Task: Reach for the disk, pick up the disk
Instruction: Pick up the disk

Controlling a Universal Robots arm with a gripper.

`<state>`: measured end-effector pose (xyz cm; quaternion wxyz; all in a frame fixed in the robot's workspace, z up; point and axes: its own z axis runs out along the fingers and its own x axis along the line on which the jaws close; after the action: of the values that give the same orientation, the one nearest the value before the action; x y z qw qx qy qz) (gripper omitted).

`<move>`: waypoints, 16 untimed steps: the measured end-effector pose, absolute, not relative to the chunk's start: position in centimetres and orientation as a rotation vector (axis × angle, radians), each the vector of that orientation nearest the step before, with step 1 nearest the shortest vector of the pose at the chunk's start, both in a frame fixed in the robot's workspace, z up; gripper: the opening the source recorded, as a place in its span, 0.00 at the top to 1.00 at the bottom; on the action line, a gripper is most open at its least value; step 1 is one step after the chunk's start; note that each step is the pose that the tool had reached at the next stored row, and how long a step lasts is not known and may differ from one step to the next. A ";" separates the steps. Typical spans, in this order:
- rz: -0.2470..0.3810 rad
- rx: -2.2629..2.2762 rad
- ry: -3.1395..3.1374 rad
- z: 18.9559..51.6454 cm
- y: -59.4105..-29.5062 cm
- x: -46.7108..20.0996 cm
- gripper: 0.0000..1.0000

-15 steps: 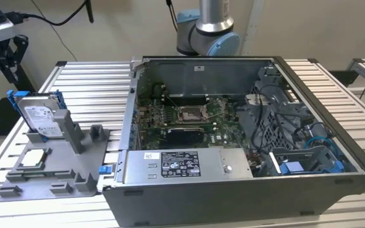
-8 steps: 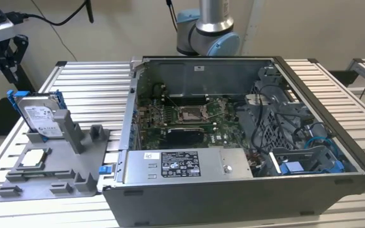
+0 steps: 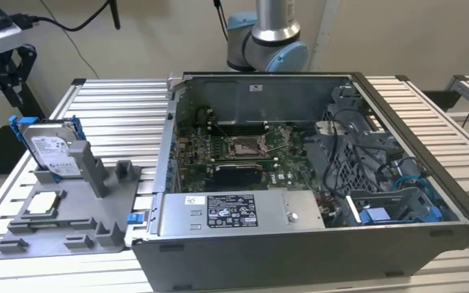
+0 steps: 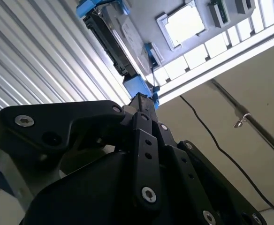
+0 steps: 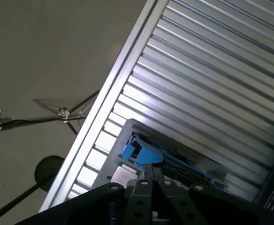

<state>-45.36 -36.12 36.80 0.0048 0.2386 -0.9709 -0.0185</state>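
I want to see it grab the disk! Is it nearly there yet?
Not quite. Nothing looks done: the disk stands upright in its grey holder, untouched. In hand: the gripper is shut and empty. It hangs apart from the disk, up toward the exterior view's left, with the blue frame just past its tips in both wrist views. Left: closing that gap, gripping the disk and lifting it out.

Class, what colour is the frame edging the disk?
Bright blue, clearest on the disk in the exterior view.
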 end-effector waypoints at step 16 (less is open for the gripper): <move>-0.055 1.164 -2.902 36.8 -36.1 -45.4 1.00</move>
<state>-45.36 -36.12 36.80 0.0073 0.3722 -0.9280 -0.0176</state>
